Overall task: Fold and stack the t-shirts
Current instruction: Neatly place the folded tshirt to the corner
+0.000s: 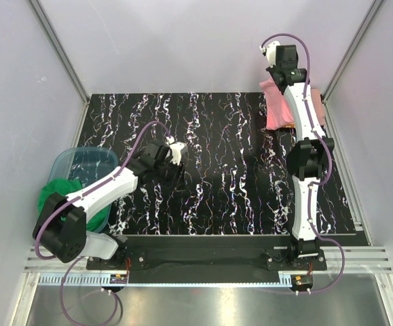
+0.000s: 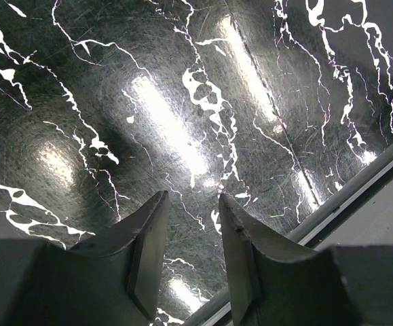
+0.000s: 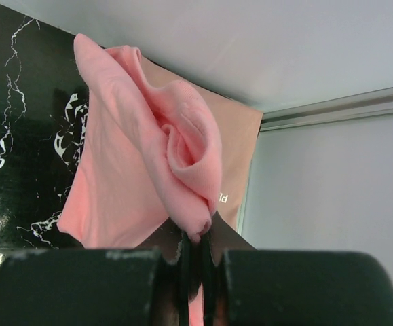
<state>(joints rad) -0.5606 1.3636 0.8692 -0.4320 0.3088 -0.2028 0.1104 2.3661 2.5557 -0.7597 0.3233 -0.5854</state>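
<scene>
My right gripper (image 3: 197, 238) is shut on a bunched fold of the bright pink t-shirt (image 3: 135, 156) and holds it up at the table's far right corner. In the top view the right gripper (image 1: 279, 73) is above the pink t-shirt (image 1: 276, 110), which hangs down to the table. The duller salmon t-shirt (image 3: 242, 136) lies flat behind it with a bit of white lettering showing, and also shows in the top view (image 1: 316, 107). My left gripper (image 2: 193, 197) is open and empty over the bare table, left of centre in the top view (image 1: 176, 161).
A translucent blue tub (image 1: 81, 163) holding green cloth (image 1: 57, 193) stands at the table's left edge beside the left arm. The black marbled table (image 1: 223, 170) has a metal rail (image 2: 359, 190) along its edge. Grey walls close in on the back and sides.
</scene>
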